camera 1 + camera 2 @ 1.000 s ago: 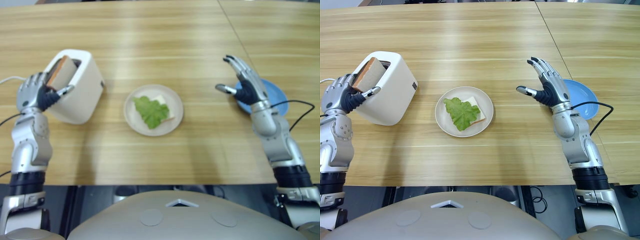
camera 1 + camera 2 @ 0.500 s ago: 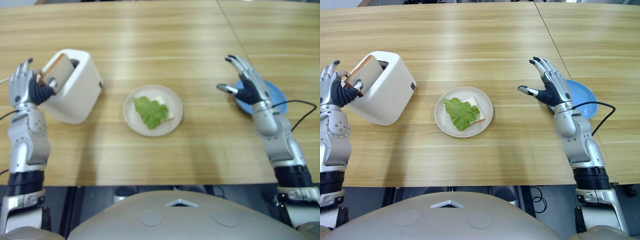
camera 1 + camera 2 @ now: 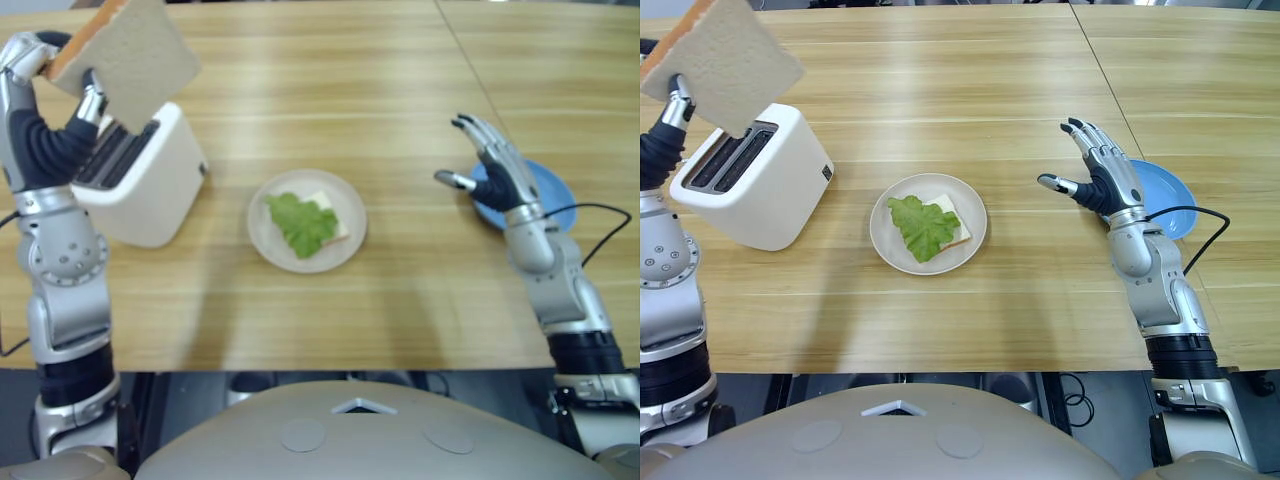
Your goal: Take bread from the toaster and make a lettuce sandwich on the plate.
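At the far left, the left robot hand (image 3: 42, 120) is held high, its fingers closed on the lower left corner of a pale, square slice of toast bread with a brown crust (image 3: 722, 58). The slice is tilted in the air above a white, rounded two-slot toaster (image 3: 758, 192) and is clear of it. The toaster stands on the light wooden bench (image 3: 940, 80), turned at an angle, and both of its dark slots face up. To its right, near the middle of the bench and apart from the toaster, sits a round cream plate (image 3: 890, 255). On the plate lies a second pale bread slice (image 3: 953, 214), and a ruffled green lettuce leaf (image 3: 920, 228) covers most of it, leaving the slice's right corner showing. Further right, well apart from the plate, the right robot hand (image 3: 1102, 178) hovers over the bench with its fingers spread wide and nothing in it, the thumb pointing left. Just behind that hand, partly hidden by it, a round blue plate (image 3: 1165, 195) rests on the bench. A thin black cable (image 3: 1202, 216) loops across the blue plate's near right edge.
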Motion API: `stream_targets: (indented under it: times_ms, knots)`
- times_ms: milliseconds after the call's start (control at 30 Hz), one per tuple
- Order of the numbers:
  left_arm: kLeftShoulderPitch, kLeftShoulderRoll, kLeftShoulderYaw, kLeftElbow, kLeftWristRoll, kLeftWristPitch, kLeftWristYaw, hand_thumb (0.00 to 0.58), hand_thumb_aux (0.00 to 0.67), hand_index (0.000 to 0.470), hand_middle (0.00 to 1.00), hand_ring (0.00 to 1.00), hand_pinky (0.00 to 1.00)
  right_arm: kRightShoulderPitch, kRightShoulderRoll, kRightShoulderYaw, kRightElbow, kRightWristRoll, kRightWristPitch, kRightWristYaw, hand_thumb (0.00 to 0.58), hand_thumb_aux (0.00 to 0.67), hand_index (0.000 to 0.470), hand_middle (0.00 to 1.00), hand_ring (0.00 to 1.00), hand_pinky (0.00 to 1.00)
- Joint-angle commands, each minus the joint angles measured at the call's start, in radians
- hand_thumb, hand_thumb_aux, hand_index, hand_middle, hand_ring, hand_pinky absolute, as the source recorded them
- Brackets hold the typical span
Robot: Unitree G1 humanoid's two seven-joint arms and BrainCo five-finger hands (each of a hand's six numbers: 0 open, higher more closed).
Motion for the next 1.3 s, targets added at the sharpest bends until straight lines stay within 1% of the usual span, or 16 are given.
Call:
stream_targets:
  times_ms: [33,100,233,400,567,867,1067,1200,1300]
  knots:
    - [-0.018,-0.078,-0.125,0.048,-0.140,0.015,-0.105,0.580,0.670,0.460,1.00,1.00,1.00,0.004,0.011,-0.003,0.020,0.004,-0.002,0.000,0.000,0.000,0.000,0.00,0.00,0.00]
    - [-0.023,-0.117,-0.170,0.085,-0.180,0.026,-0.137,0.580,0.670,0.460,1.00,1.00,1.00,0.005,0.014,-0.004,0.022,0.005,-0.003,0.000,0.000,0.000,0.000,0.00,0.00,0.00]
    - [-0.021,-0.212,-0.285,0.226,-0.259,0.033,-0.214,0.580,0.670,0.460,1.00,1.00,1.00,0.007,0.019,-0.004,0.029,0.008,-0.005,-0.003,0.000,0.000,0.000,0.00,0.00,0.00]
    - [-0.029,-0.271,-0.360,0.420,-0.230,0.015,-0.222,0.580,0.670,0.460,1.00,1.00,1.00,-0.026,0.027,0.016,0.076,0.009,-0.021,0.002,0.000,0.000,0.000,0.00,0.00,0.00]
    - [-0.052,-0.263,-0.440,0.596,-0.162,-0.010,-0.236,0.580,0.670,0.460,1.00,1.00,1.00,-0.032,0.033,0.020,0.088,0.006,-0.030,0.005,0.000,0.000,0.000,0.00,0.00,0.00]
    - [-0.062,-0.223,-0.460,0.782,-0.083,-0.022,-0.203,0.580,0.670,0.460,1.00,1.00,1.00,-0.031,0.032,0.047,0.076,-0.020,-0.036,0.019,0.000,0.000,0.000,0.00,0.00,0.00]
    - [-0.066,-0.200,-0.460,0.835,-0.030,-0.014,-0.164,0.580,0.670,0.460,1.00,1.00,1.00,-0.052,0.019,0.138,0.066,-0.106,-0.065,0.043,0.000,0.000,0.000,0.00,0.00,0.00]
    - [-0.066,-0.186,-0.465,0.841,0.000,-0.001,-0.153,0.580,0.670,0.460,1.00,1.00,1.00,-0.082,0.004,0.257,0.078,-0.228,-0.112,0.066,0.000,0.000,0.000,0.00,0.00,0.00]
    - [-0.067,-0.183,-0.467,0.872,0.008,0.004,-0.150,0.580,0.670,0.460,1.00,1.00,1.00,-0.127,-0.007,0.367,0.114,-0.349,-0.155,0.067,0.000,0.000,0.000,0.00,0.00,0.00]
